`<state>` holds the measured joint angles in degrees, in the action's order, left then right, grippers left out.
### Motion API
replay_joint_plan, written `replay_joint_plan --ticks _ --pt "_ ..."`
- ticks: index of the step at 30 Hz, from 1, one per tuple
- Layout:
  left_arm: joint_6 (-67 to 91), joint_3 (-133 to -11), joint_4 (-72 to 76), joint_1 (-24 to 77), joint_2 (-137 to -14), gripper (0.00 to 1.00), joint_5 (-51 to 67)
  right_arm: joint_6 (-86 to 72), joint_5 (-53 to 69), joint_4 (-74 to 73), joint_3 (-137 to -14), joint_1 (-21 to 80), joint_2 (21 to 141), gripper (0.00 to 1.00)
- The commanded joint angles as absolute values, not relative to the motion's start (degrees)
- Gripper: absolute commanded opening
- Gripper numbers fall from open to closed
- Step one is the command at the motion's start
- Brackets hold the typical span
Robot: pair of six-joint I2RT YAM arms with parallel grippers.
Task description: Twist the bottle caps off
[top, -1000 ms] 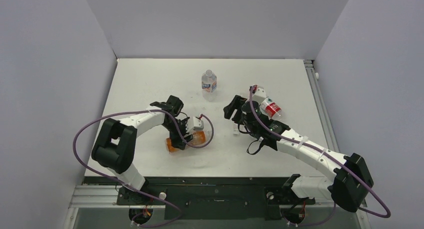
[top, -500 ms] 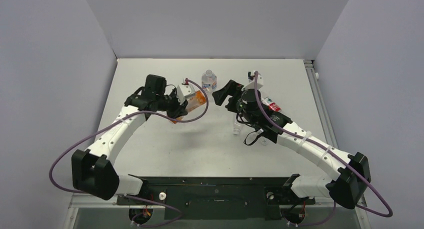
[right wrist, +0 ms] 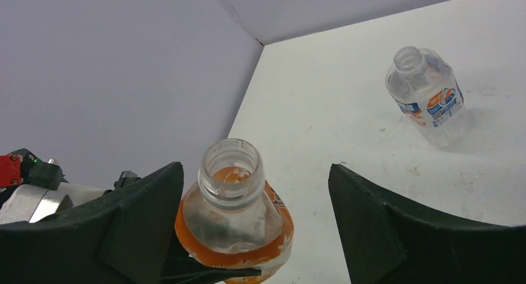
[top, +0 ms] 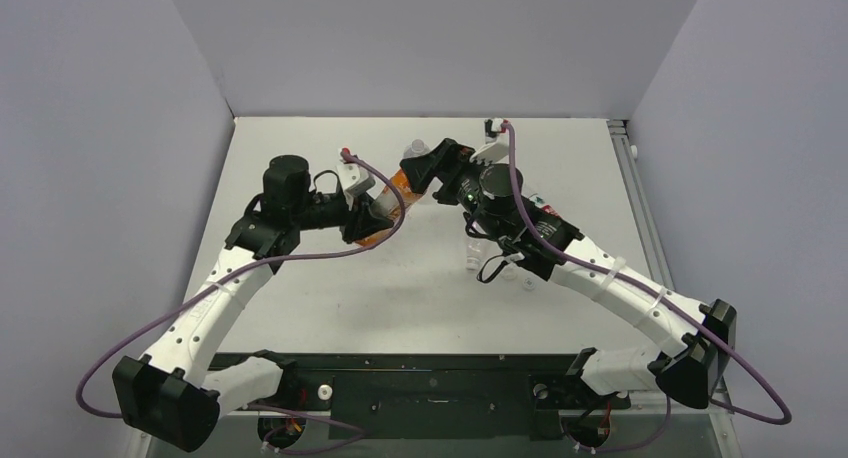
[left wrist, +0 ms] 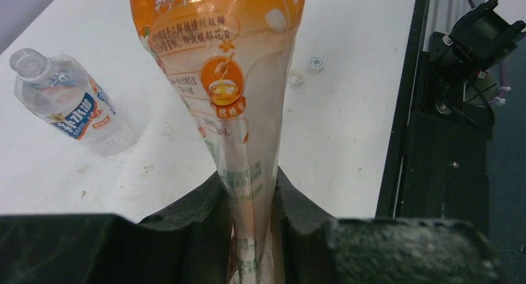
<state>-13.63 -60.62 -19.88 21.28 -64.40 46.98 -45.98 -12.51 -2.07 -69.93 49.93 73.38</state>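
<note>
The left gripper is pressed tight on the lower body of the orange bottle. It squashes the plastic flat between its fingers and holds the bottle lifted off the table. The right gripper is spread wide, with one finger on each side of the orange bottle's neck, touching nothing.

Check the neck before you close. In the right wrist view the mouth looks open and no cap can be made out on it. If that is so, there is nothing here to unscrew. If a cap is present:
- Centre the neck between the fingers.
- Bring them level with the threaded top, not the shoulder.
- Close firmly, then turn about the orange bottle's own axis.
- Keep the left grip fixed and turn slowly, because the crushed wall may let the bottle twist.

The orange bottle's long axis runs from the left gripper toward the right gripper, mouth leading.

A whitish cap and a second whitish cap lie loose on the table, just beside each other, on the arm-base side of the orange bottle. Each appears to rest flat with its short axis upright; you cannot tell which face is up. No other caps can be made out.

A clear water bottle stands beyond the orange bottle, its mouth open
</note>
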Motion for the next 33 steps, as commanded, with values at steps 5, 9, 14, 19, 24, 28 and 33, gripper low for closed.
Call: replay_joint_plan --ticks 5,9,14,19,24,28,33 --pt "-10.02 -59.53 -13.5 21.53 -61.33 0.21 50.09 -44.82 -10.46 1.84 -73.63 50.52 77.13 0.64" --pt "-8.48 -58.96 -13.27 21.53 -60.79 0.59 48.11 -43.22 -10.81 0.8 -74.27 50.58 77.53 0.3" --pt "-9.1 -58.63 -18.08 20.79 -58.02 0.97 44.87 -33.47 -14.3 -1.45 -76.21 51.68 78.81 0.16" --pt "-12.92 -57.34 -27.25 17.98 -52.88 0.97 42.8 -24.51 -16.24 0.28 -79.55 52.79 83.68 0.12" --pt "-14.23 -55.84 -33.31 15.72 -45.35 0.97 35.41 -13.15 -16.95 3.12 -85.27 54.57 93.45 0.1" --pt "-16.86 -55.0 -37.53 15.34 -41.23 0.97 31.1 -7.57 -18.11 8.56 -87.57 55.98 99.71 0.08" --pt "-17.74 -53.88 -39.94 15.13 -37.48 0.96 30.29 -3.33 -20.59 16.09 -89.28 56.61 105.75 0.06"
